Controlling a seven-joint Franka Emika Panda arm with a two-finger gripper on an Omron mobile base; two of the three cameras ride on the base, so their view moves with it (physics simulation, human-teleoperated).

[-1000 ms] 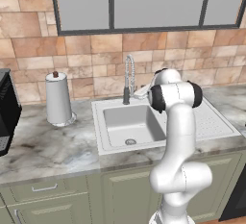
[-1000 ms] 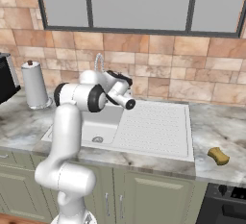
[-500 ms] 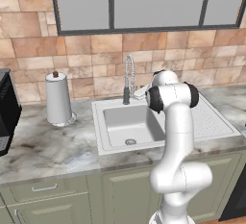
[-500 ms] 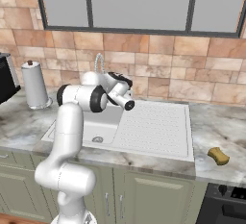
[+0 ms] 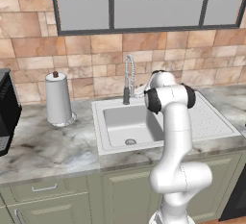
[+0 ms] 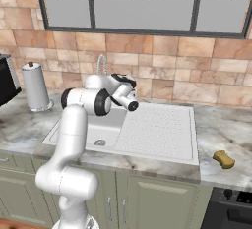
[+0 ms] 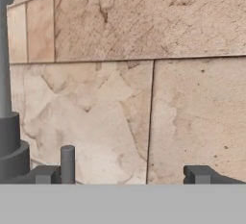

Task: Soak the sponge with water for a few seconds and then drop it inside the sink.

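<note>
The sponge (image 6: 224, 159), a small yellow-tan block, lies on the marble counter far right of the sink (image 6: 162, 149). My gripper (image 7: 124, 175) is open with nothing between its fingertips. It faces the tan tile wall, with the faucet (image 7: 6, 74) column at the left of the hand view. In the right base view my hand (image 6: 122, 82) hovers over the back of the sink next to the faucet (image 6: 101, 66), far from the sponge. From the left base, the arm covers part of the sink (image 5: 103, 143) right of the faucet (image 5: 129, 76). Water is out of view.
A paper towel roll (image 5: 58, 98) stands on the counter left of the sink, and a black appliance (image 5: 7, 107) sits at the far left. The ribbed drainboard (image 6: 157, 127) lies between basin and sponge. A dark stove edge (image 6: 231, 208) is at the lower right.
The wrist has shifted slightly near the faucet. The gripper stays open, and the sponge has not moved.
</note>
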